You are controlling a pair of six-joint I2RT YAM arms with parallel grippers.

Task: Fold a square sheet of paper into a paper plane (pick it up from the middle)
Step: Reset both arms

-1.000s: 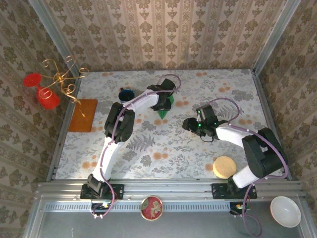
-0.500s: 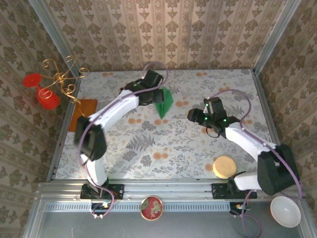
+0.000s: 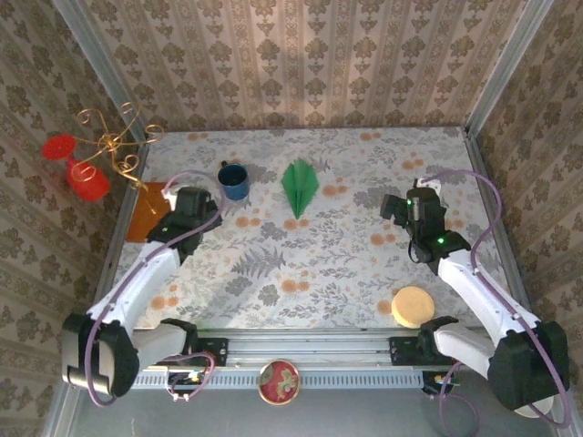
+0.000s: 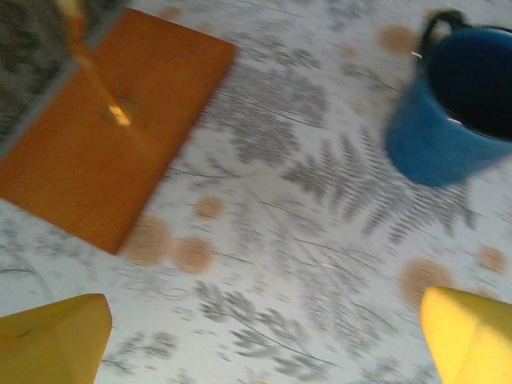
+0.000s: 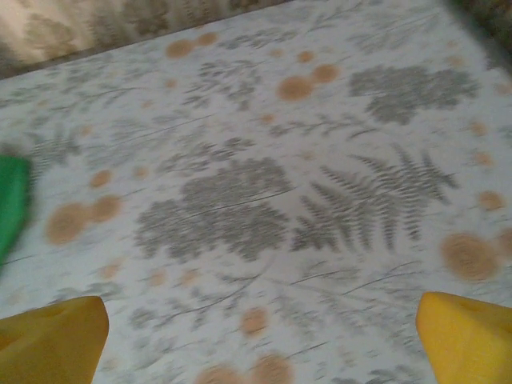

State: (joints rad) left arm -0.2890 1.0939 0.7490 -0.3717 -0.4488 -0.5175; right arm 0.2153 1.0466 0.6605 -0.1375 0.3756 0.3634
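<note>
The square sheet of paper lies folded into the bright green paper plane [image 3: 299, 187], flat on the floral table at the back centre with its nose toward me; nothing holds it. One green edge of the paper plane [image 5: 11, 206] shows at the far left of the right wrist view. My left gripper [image 3: 199, 202] hovers open to the plane's left, between the blue mug and the orange-brown sheet. Its yellow fingertips [image 4: 53, 339] stand wide apart over bare cloth. To the plane's right my right gripper [image 3: 410, 200] is open, with its yellow fingertips [image 5: 472, 338] spread and nothing between them.
A blue mug [image 3: 234, 180] [image 4: 460, 104] stands just left of the plane. An orange-brown sheet [image 3: 150, 211] [image 4: 104, 128] lies at the table's left edge, under a gold stand [image 3: 114, 146] with red cups. A tan round disc [image 3: 414, 307] sits front right.
Both arms have pulled away from the plane, the left arm to the left and the right arm to the right. Both grippers have opened wide. The plane now lies free.
</note>
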